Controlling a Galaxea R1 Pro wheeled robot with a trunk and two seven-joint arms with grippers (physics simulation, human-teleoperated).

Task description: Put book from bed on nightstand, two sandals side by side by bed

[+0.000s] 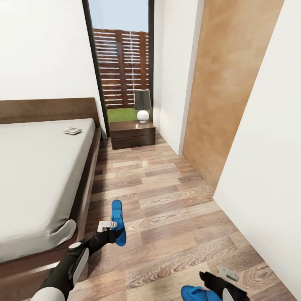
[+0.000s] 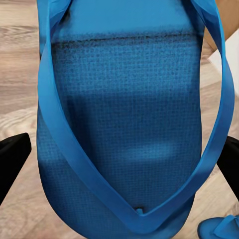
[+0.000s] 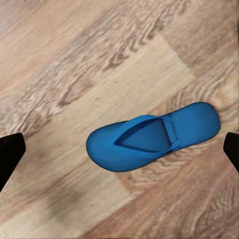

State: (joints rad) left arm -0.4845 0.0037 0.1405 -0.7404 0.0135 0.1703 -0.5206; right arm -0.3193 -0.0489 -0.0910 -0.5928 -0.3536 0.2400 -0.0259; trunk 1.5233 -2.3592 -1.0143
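One blue sandal [image 1: 118, 217] sits tilted on its edge just off the floor beside the bed [image 1: 42, 175]. My left gripper [image 1: 115, 232] is shut on it. In the left wrist view this sandal [image 2: 124, 99] spans the gap between the two black fingers [image 2: 12, 164]. The second sandal [image 3: 149, 137] lies flat on the planks. My right gripper [image 1: 207, 280] hovers open above that second sandal [image 1: 196, 293]. The book [image 1: 72, 131] rests on the mattress near the headboard. A dark nightstand [image 1: 132, 134] stands past the bed's head end.
A lamp [image 1: 142, 105] with a grey shade stands on the nightstand, in front of a tall window [image 1: 121, 62]. A tan wood-panelled wall [image 1: 225, 92] and a white wall [image 1: 267, 175] close off the right side. A wood-plank floor [image 1: 167, 200] runs between bed and walls.
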